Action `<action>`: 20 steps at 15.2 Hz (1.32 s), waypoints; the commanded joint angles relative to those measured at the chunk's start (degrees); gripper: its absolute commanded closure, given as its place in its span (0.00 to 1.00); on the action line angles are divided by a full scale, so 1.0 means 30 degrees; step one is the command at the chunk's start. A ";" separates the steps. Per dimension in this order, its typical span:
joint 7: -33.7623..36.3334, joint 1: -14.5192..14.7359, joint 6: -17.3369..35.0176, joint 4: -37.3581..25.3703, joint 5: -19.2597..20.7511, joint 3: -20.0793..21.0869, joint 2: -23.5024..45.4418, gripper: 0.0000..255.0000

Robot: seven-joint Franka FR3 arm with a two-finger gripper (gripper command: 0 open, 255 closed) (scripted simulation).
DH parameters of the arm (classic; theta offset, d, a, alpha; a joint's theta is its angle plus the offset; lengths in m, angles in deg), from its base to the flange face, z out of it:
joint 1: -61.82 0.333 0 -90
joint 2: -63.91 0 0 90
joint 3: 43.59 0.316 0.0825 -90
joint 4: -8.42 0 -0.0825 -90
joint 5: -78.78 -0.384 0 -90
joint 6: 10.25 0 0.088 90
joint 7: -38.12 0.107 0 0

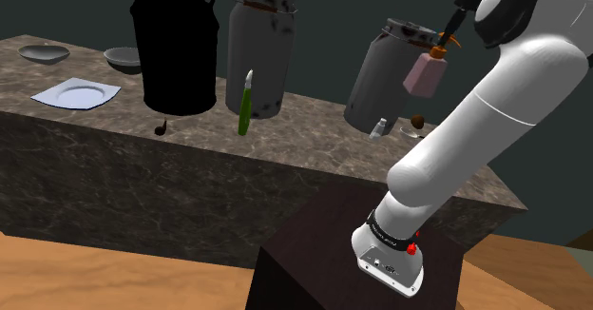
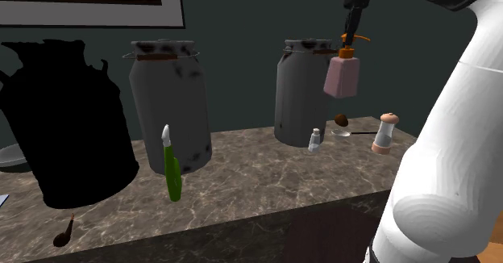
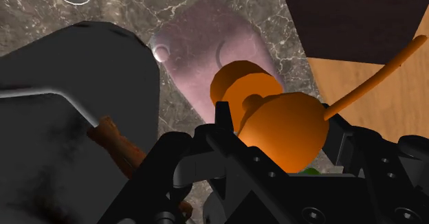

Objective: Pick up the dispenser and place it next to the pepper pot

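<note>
Claw (image 2: pixel 351 29) clenched on the orange pump head of the pink dispenser (image 2: pixel 342 77), which hangs clear above the bench (image 2: pixel 266 181).
The dispenser hangs before 1 of 2 grey cans (image 2: pixel 302 92); the pepper pot (image 2: pixel 386 132) stands lower, toward the second exterior view's right, near a small white shaker (image 2: pixel 315 140).

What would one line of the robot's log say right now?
state: holding | gripper: shut on dispenser at orange pump | dispenser: in air above counter | pepper pot: upright on counter | placement: not yet done
</note>
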 commanded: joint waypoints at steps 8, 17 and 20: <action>-0.5792 -0.2151 -0.0752 -0.1571 -0.0558 -0.3631 0.1873 1.00; -0.4430 -0.1766 0.1949 0.2344 0.1169 -0.2478 -0.0441 1.00; -0.4156 -0.1793 0.2770 0.3464 0.1519 -0.2236 -0.0943 1.00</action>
